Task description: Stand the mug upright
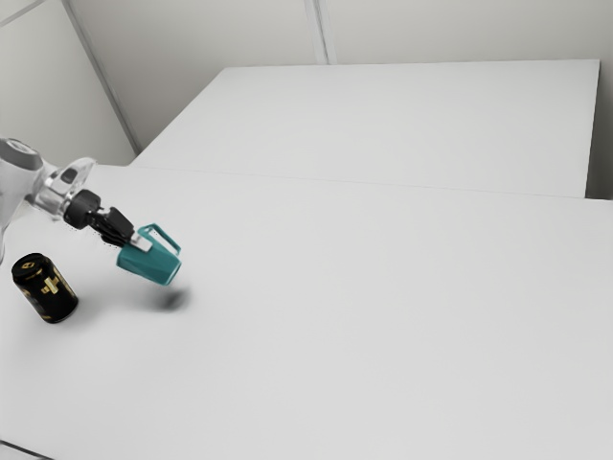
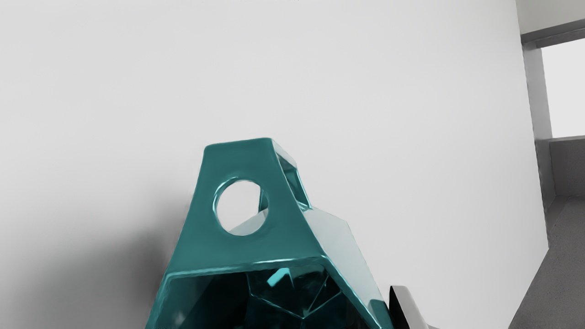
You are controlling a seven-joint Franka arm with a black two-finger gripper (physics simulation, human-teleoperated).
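Mug hangs tilted above the white table, pinched in my gripper; a black-and-gold can stands nearby.

1. The teal mug runs off the wrist view's bottom edge; darkness obscures much of its inside.
2. That edge also cuts off a fingertip of the gripper.
3. The Franka arm is cropped at the exterior view's left.
4. The black drink can's small print is unreadable.

Wht arm w/ gry cap, blk tool.
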